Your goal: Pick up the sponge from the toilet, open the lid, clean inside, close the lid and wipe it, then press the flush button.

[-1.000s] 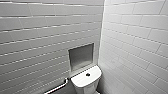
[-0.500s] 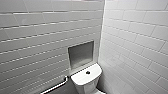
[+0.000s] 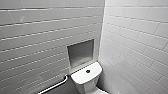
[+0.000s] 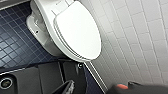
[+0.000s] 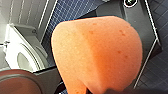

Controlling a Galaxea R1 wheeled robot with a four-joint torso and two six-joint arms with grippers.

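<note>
Head view slightly shifted over the last second: white ceramic toilet (image 3: 86, 77) at lower centre of the frame. Smooth white oval lid (image 4: 77, 32) closed. Right claw (image 5: 100, 85) clamps the bright orange oblong sponge (image 5: 97, 52) aloft, so pick-up appears done. Left claw (image 4: 67, 88): open and empty.

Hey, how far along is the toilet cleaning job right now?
Done: the sponge is off the toilet, apparently gripped in the right hand. In hand: it is being carried while the lid lies shut. Left, as far as I can tell: opening, cleaning inside, closing, wiping, then pressing the flush button.
</note>
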